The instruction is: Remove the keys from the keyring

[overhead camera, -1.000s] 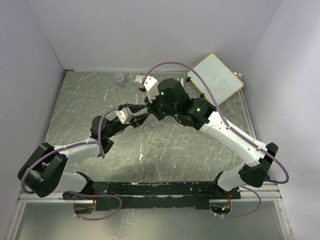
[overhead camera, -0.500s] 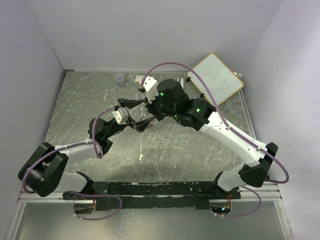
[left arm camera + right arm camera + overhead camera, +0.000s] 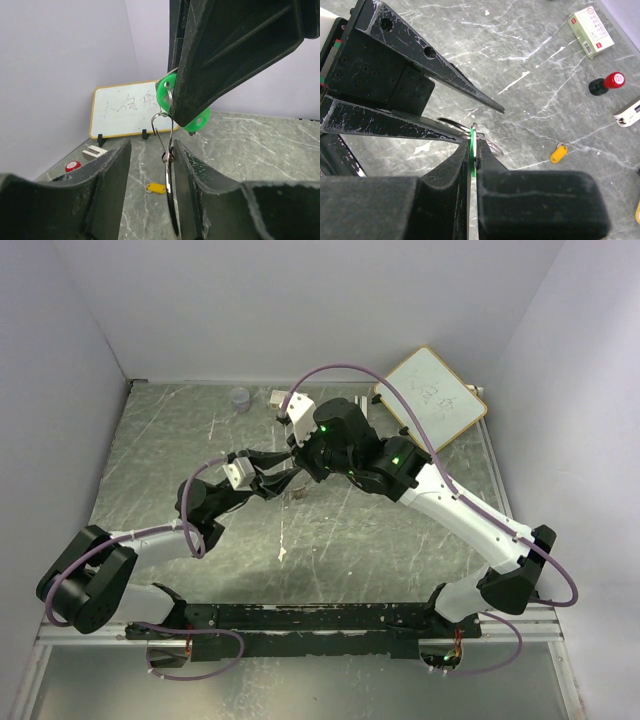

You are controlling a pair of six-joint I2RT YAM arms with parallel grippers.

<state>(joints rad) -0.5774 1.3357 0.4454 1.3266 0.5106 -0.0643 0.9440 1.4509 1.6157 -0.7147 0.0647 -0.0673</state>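
Note:
My right gripper (image 3: 473, 146) is shut on the green key (image 3: 164, 94), holding it above the table; it also shows in the top view (image 3: 301, 468). The thin silvery keyring (image 3: 169, 186) hangs from the green key. It drops between my left gripper's (image 3: 152, 150) spread fingers, close against the right finger (image 3: 200, 185). In the right wrist view the left fingers (image 3: 440, 62) reach in from the upper left, either side of the keyring (image 3: 470, 133). A yellow-orange key (image 3: 559, 153) lies loose on the table, also in the left wrist view (image 3: 156, 188).
A whiteboard (image 3: 432, 395) leans at the back right. A red-and-black knob (image 3: 605, 83), a small green-white box (image 3: 591, 24) and a white block (image 3: 630, 112) lie on the table. A clear cup (image 3: 240, 398) stands at the back.
My left gripper has opened and is now closing, and its fingers straddle the hanging keyring. My right gripper has kept still with the green key.

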